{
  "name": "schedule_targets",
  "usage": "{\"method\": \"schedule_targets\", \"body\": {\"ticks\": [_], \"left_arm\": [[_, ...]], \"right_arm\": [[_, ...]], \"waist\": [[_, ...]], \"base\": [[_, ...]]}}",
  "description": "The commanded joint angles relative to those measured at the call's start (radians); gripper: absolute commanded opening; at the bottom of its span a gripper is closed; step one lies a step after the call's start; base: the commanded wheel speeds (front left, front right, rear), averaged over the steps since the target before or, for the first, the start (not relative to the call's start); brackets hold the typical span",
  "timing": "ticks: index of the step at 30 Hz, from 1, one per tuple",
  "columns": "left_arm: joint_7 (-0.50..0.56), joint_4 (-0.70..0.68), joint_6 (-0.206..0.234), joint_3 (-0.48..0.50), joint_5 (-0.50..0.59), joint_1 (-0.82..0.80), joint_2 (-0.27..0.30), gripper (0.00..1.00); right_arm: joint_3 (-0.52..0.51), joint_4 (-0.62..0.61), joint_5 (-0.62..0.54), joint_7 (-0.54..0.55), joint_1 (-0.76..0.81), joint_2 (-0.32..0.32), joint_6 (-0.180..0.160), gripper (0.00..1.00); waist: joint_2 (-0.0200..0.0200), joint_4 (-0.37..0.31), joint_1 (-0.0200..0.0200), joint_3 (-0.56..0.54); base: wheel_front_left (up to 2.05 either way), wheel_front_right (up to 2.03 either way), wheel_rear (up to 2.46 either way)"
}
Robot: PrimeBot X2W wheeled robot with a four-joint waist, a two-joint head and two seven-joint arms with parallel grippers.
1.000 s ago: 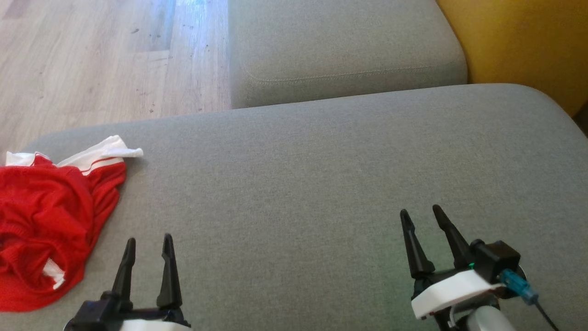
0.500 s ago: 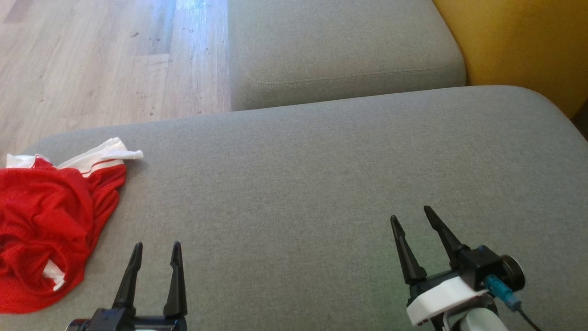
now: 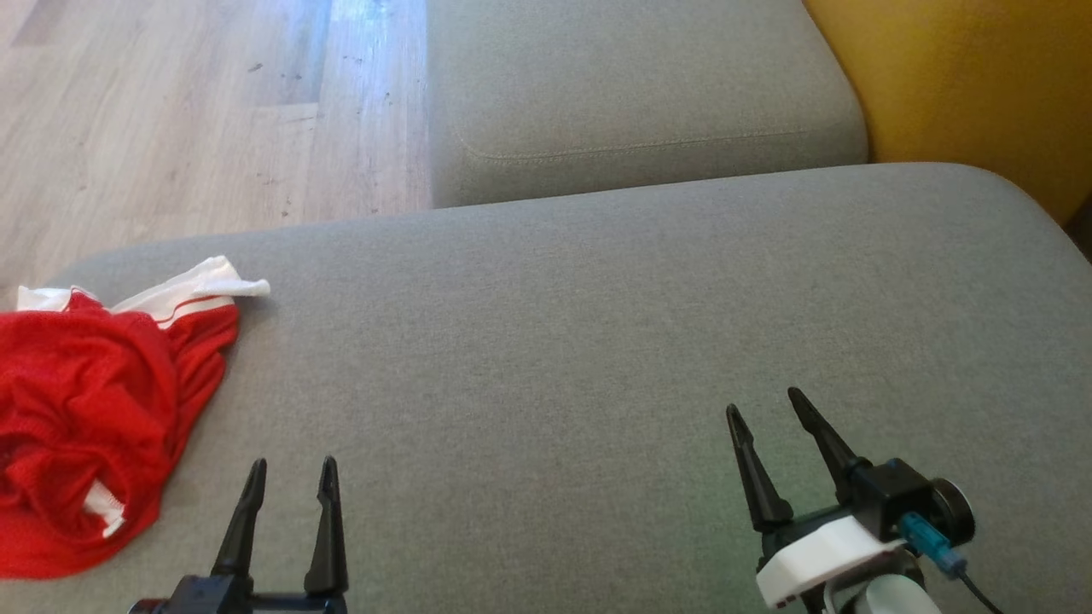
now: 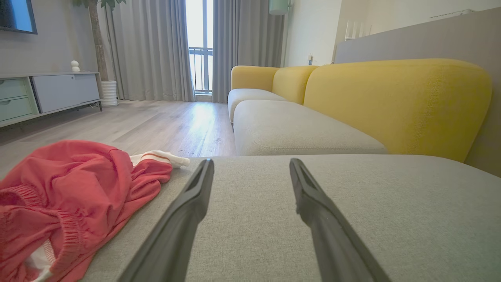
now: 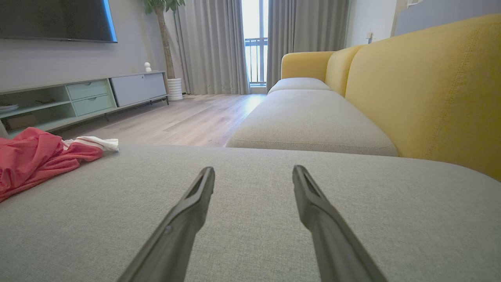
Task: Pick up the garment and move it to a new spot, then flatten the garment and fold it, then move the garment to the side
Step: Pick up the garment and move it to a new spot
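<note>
Garment [image 3: 85, 409] unmoved, crumpled at left of cushion [image 3: 546, 341]; left gripper [image 3: 293, 463] and right gripper [image 3: 763, 401] spread, empty, drawn back slightly.

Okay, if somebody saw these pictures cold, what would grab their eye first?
The crumpled red garment with white trim stands out most, bunched at the left edge of the grey cushion. Next comes the bright yellow sofa back along the right side. The left gripper and right gripper sit low at the near edge, both open and empty, apart from the garment.
</note>
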Motion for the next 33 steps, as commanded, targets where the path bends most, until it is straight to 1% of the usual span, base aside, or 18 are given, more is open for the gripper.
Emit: {"method": "schedule_targets", "body": {"ticks": [1, 7, 15, 16, 22, 23, 28, 33], "left_arm": [[-0.01, -0.026, -0.002, 0.036, -0.003, -0.033, 0.006, 1.0], [-0.01, -0.018, -0.001, 0.064, -0.015, -0.027, 0.006, 1.0], [-0.01, -0.019, -0.006, 0.094, 0.004, -0.006, 0.006, 1.0], [-0.01, -0.019, -0.006, 0.094, 0.004, -0.006, 0.006, 1.0], [-0.01, -0.02, -0.013, 0.125, 0.022, 0.008, 0.009, 1.0], [-0.01, -0.022, -0.015, 0.132, 0.028, 0.011, 0.01, 1.0], [-0.01, -0.03, -0.019, 0.16, 0.035, 0.023, 0.015, 1.0], [-0.01, -0.047, -0.016, 0.197, 0.034, 0.033, 0.014, 1.0]], "right_arm": [[0.021, -0.028, 0.0, -0.011, -0.022, -0.007, -0.001, 1.0], [0.025, -0.024, 0.002, -0.011, -0.007, -0.007, -0.001, 1.0], [0.04, -0.024, 0.018, -0.011, 0.014, -0.007, -0.001, 1.0], [0.04, -0.024, 0.018, -0.011, 0.014, -0.007, -0.001, 1.0], [0.061, -0.028, 0.04, -0.011, 0.026, -0.007, -0.001, 1.0], [0.064, -0.029, 0.047, -0.011, 0.029, -0.007, -0.001, 1.0], [0.076, -0.031, 0.063, -0.011, 0.035, -0.007, -0.001, 1.0], [0.095, -0.031, 0.067, -0.011, 0.015, -0.007, -0.001, 1.0]], "waist": [[0.0, 0.009, 0.0, -0.002], [0.0, 0.061, 0.0, -0.01], [0.0, 0.179, 0.0, -0.027], [0.0, 0.179, 0.0, -0.027], [0.0, 0.281, 0.0, -0.039], [0.0, 0.317, 0.0, -0.043], [0.0, 0.392, 0.0, -0.052], [0.0, 0.425, 0.0, -0.034]], "base": [[0.0, 0.0, 0.0], [0.0, 0.0, 0.0], [0.0, 0.0, 0.0], [0.0, 0.0, 0.0], [0.0, 0.0, 0.0], [0.0, 0.0, 0.0], [0.0, 0.0, 0.0], [0.0, 0.0, 0.0]]}}
